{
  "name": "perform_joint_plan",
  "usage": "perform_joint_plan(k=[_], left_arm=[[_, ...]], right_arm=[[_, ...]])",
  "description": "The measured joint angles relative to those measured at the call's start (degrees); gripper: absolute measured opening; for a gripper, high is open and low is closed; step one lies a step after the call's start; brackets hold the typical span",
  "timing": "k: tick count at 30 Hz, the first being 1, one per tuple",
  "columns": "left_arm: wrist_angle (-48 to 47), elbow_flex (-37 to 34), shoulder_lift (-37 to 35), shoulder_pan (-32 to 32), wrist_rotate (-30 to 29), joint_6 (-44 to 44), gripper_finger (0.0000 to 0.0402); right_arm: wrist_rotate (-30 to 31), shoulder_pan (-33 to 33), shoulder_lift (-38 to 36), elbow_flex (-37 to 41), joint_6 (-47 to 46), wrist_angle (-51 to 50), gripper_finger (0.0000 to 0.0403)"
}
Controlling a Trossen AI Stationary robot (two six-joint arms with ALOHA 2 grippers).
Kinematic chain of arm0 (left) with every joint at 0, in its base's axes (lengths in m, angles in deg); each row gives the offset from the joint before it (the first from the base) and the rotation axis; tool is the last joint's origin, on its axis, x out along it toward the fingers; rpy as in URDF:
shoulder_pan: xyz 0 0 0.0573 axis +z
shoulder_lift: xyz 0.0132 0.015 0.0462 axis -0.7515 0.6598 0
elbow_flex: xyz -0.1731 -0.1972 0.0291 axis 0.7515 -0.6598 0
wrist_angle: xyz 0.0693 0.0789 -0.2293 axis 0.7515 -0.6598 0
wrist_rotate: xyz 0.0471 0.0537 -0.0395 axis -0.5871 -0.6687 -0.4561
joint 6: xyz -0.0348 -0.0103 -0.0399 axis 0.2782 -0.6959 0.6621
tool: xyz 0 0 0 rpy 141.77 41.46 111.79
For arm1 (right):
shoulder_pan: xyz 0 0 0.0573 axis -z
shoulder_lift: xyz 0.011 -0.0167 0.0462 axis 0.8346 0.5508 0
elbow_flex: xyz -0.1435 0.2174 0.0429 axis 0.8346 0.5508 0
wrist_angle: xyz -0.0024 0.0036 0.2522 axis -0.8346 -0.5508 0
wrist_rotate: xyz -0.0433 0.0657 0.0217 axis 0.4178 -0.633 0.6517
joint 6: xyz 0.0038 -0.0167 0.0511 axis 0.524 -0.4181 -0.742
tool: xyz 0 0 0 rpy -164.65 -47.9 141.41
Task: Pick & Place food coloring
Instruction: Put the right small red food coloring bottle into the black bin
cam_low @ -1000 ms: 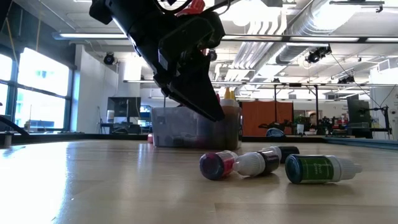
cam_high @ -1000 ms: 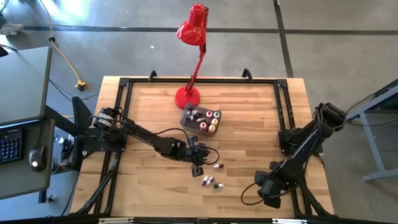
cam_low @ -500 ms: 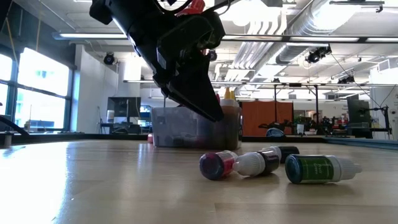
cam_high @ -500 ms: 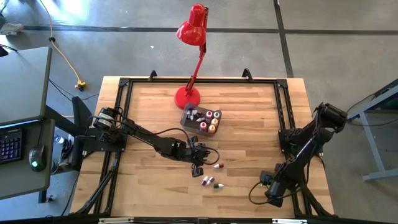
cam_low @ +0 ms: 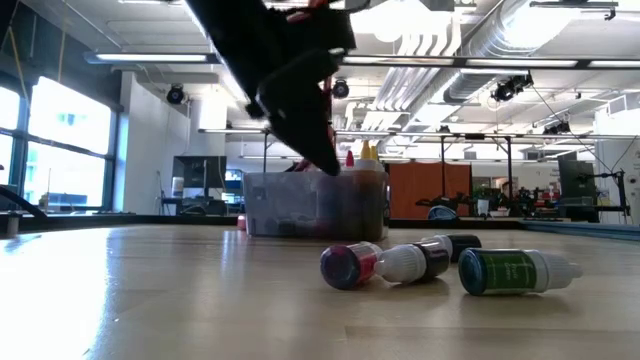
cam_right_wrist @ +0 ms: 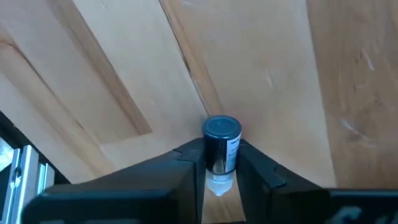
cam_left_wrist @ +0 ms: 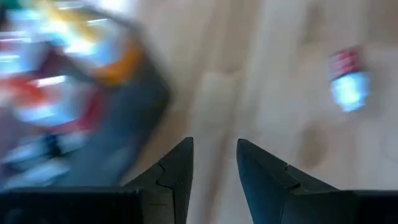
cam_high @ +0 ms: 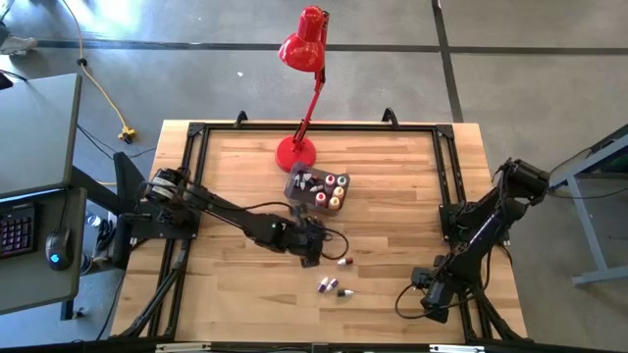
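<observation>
Four food coloring bottles lie on their sides on the wood near the table's near edge: a maroon one (cam_low: 350,266), two dark ones (cam_low: 452,244) and a green one (cam_low: 508,271). Several more stand in the grey tub (cam_high: 297,180). My left gripper (cam_high: 311,247) hovers open and empty between the tub and the loose bottles (cam_high: 332,287); its wrist view shows the tub (cam_left_wrist: 134,109) and a red bottle (cam_left_wrist: 346,78). My right gripper (cam_right_wrist: 219,153) is at the table's near right corner (cam_high: 435,294), shut on a dark bottle. My right gripper pinches a dark food coloring bottle by its body (cam_right_wrist: 221,149) between the two fingers. The bottle lies along the fingers, its round dark base away from the wrist and its white cap (cam_right_wrist: 219,183) back between them. The fingers point down at the wood.
A red desk lamp (cam_high: 297,152) stands by the far edge, just behind the tub. A black frame rail (cam_high: 446,167) runs around the table. Cables trail from the left gripper across the middle. Bare wood lies left of the tub and along the near left side.
My left gripper has moved a little toward the far edge and the tub, still open and empty. My right gripper has shifted a little toward the table's right edge. The four loose bottles have not moved.
</observation>
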Motion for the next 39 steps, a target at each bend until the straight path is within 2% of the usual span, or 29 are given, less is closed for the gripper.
perform_joint_plan(k=[4, 9, 13, 16, 18, 23, 26, 28, 31, 36, 39], left_arm=[[-15.09, 7.91, -1.31, -0.02, -6.87, -0.01, 0.012], [-38.46, 20.3, -3.05, -0.02, -19.06, -0.02, 0.012], [-52.71, 32.54, -3.23, -0.02, -27.89, -0.2, 0.012], [-60.2, 42.53, -3.24, 0.0, -30.54, -0.47, 0.012], [-63.32, 48.32, -3.33, 0.01, -30.88, -1.57, 0.012], [-66.69, 60.36, -3.29, 0.02, -31.08, -2.57, 0.012], [-64.64, 59.73, -5.66, 0.02, -30.82, -7.22, 0.012], [-64.04, 59.34, -6.57, 0.44, -30.78, -10.5, 0.012], [-64.7, 59.26, -7.61, 0.81, -30.43, -10.37, 0.012], [-64.88, 59.25, -7.54, 1.57, -29.07, -10.28, 0.012], [-65.27, 59.25, -7.57, 1.53, -27.32, -10.26, 0.012]], right_arm=[[0.79, 0.55, -1.66, -0.51, 0.23, -0.31, 0.0058], [9.18, 4.75, -5.17, -1.86, 5.23, 1.92, 0.0079], [18.22, 11.99, -5.49, -1.6, 17.17, 3.99, 0.0077], [26.6, 20.31, -5.13, -1.62, 30.09, 9.7, 0.0063], [29.06, 26.69, -4.84, -1.6, 39.97, 16.32, 0.006], [28.64, 40.03, -4.59, -5.49, 61.85, 30.38, 0.0073], [27.9, 45.78, -4.54, -10.72, 73.82, 30.96, 0.0073], [29.44, 49.92, -3.85, -14.34, 80.04, 31.42, 0.0072], [28.09, 56.73, -1.01, -19.69, 85.05, 31.71, 0.0074], [18.26, 65.74, 8.25, -27.87, 87.58, 30.32, 0.0078], [14.1, 68.92, 14.44, -32.49, 87.98, 25.08, 0.0078]])
